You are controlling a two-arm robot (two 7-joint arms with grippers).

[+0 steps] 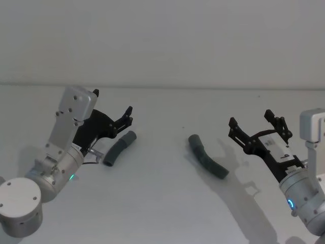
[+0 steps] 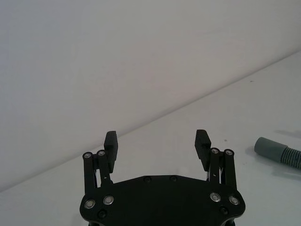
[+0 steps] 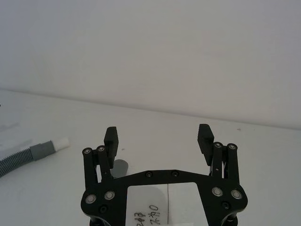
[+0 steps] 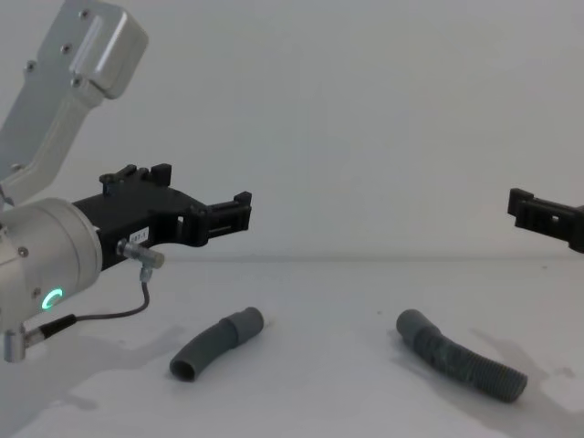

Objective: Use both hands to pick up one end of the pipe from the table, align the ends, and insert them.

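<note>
Left gripper (image 1: 129, 116): spread wide, empty, just beside short hose (image 1: 120, 148).
Right gripper (image 1: 250, 118): spread wide, empty, near long hose (image 1: 208, 156) on table (image 1: 162, 208).
Right wrist view: whitish tip (image 3: 61, 142) on a cuff (image 3: 42, 150), indistinct from the head.

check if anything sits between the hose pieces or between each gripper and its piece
Nothing visible does. Only table surface separates the shorter curved hose from the longer hose, and the left gripper and right gripper, both open, have clear paths to them.

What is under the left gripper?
The shorter hose piece lies on the white table roughly below the left gripper, apart from it. In the head view, the arm covers some table beside it.
</note>
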